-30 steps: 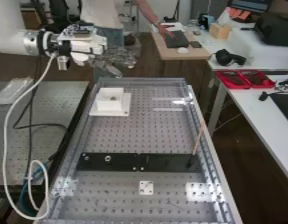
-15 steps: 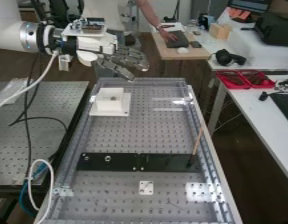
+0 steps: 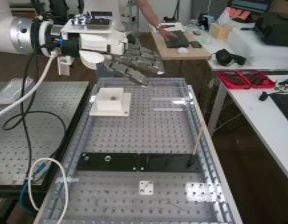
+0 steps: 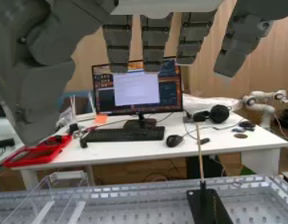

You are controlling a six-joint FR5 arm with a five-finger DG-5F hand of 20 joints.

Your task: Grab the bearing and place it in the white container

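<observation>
Fingers point(image 4: 153, 45) of the hand point(image 3: 131, 62) were nearly straight, with gaps between them in the wrist view, and the thumb point(image 4: 51, 55) stood well apart from them. They were clamped on nothing that could be seen. The hand hung at the far end of the bench point(image 3: 128, 135), palm high, its fingertips just past the container.

The white container point(image 3: 110, 105) sat upright on a thin white plate point(image 3: 101, 112) near the bench's far left corner, with a small dark spot in its top. Whether that spot was the bearing or a hole, I could not tell, so where the bearing lay I could not say.

Nearer the camera, a flat black bar point(image 3: 121, 163) ran across the bench. The smaller nut point(image 3: 86, 158) and the larger nut point(image 3: 108, 158) stood on its left part, apart from each other. A thin stick point(image 3: 197, 141) rose at a slight tilt near its right end. In front of the bar lay a small white square point(image 3: 146, 188).

Beyond the bench, the wrist view held a monitor point(image 4: 137, 92), a keyboard point(image 4: 125, 134) and a red tray point(image 4: 41, 153) on a white desk point(image 4: 121, 154).
</observation>
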